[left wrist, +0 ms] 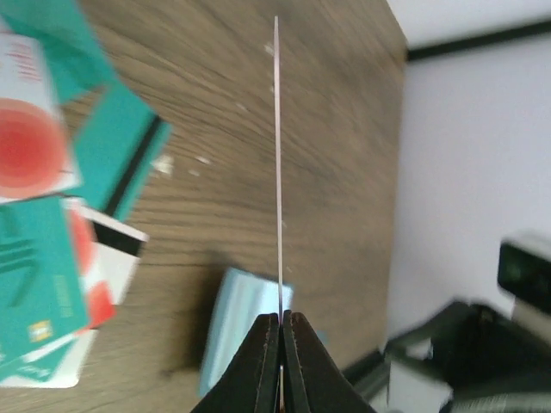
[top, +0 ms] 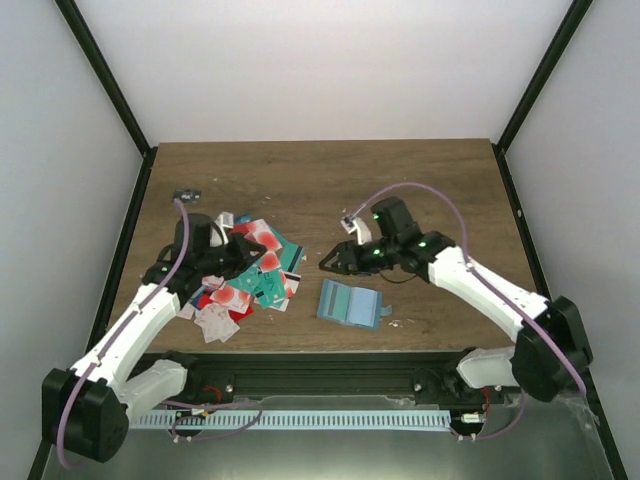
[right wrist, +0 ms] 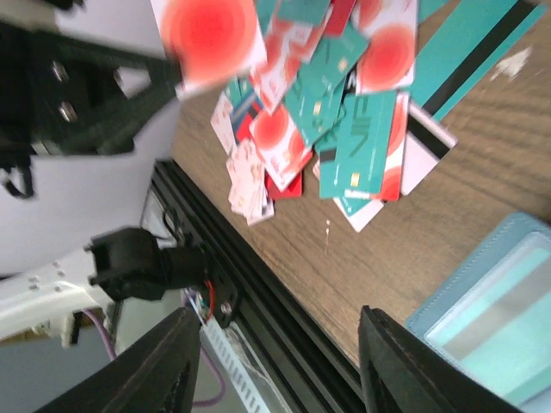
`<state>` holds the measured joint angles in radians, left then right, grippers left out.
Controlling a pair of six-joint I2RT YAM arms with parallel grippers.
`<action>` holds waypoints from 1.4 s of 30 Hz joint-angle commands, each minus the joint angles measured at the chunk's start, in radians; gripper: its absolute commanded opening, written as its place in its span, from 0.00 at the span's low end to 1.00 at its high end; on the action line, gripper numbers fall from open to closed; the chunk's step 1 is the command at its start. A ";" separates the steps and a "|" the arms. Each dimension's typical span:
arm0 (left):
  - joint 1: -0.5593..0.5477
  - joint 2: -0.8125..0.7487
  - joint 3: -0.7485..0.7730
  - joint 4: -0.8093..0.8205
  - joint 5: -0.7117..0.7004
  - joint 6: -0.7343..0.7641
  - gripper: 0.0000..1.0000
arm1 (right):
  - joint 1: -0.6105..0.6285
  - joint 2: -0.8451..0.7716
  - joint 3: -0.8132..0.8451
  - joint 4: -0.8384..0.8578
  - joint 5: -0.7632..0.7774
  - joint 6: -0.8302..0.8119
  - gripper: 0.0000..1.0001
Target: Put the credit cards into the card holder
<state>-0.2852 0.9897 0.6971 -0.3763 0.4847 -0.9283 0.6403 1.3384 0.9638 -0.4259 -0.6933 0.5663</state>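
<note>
The credit cards (top: 250,280) lie in a loose pile of red, teal and white-with-red pieces at the table's left; the pile (right wrist: 344,112) also fills the top of the right wrist view. My left gripper (left wrist: 281,320) is shut on one card (left wrist: 277,155), seen edge-on as a thin upright line above the table. In the top view this left gripper (top: 241,255) hovers over the pile's right side. The teal-blue card holder (top: 348,303) lies open and flat right of the pile. My right gripper (top: 326,266) hangs open and empty high above the holder's far-left corner; the holder (right wrist: 491,318) shows beside its right finger.
A small dark object (top: 186,192) sits at the table's back left. The black frame rail (right wrist: 258,284) runs along the near table edge, with cables below. Bare wood (top: 330,180) stretches behind both grippers. White walls and black posts close in the sides.
</note>
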 commanded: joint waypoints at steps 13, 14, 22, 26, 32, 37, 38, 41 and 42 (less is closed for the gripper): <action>-0.344 0.320 0.284 0.383 0.419 0.138 0.04 | -0.271 -0.208 -0.053 0.032 -0.254 0.022 0.72; -0.351 0.330 0.291 0.390 0.429 0.138 0.04 | -0.272 -0.217 -0.056 0.040 -0.260 0.032 0.71; -0.377 0.358 0.301 0.395 0.458 0.147 0.04 | -0.278 -0.291 -0.119 0.173 -0.324 0.147 0.10; -0.379 0.349 0.294 0.400 0.439 0.141 0.04 | -0.280 -0.334 -0.154 0.213 -0.333 0.186 0.01; -0.378 0.291 0.275 0.424 0.311 0.092 0.60 | -0.279 -0.382 -0.181 0.251 -0.368 0.207 0.01; -0.379 0.261 0.173 0.633 0.320 -0.023 0.56 | -0.280 -0.413 -0.215 0.344 -0.407 0.269 0.01; -0.379 0.260 0.168 0.660 0.324 -0.033 0.55 | -0.280 -0.415 -0.219 0.354 -0.413 0.276 0.01; -0.381 0.264 0.170 0.672 0.331 -0.034 0.51 | -0.279 -0.420 -0.229 0.385 -0.437 0.292 0.01; -0.383 0.267 0.171 0.682 0.334 -0.036 0.50 | -0.280 -0.420 -0.232 0.393 -0.445 0.298 0.01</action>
<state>-0.6617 1.2572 0.8722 0.1970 0.8150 -0.9329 0.3660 0.9337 0.7406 -0.1085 -1.0805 0.8249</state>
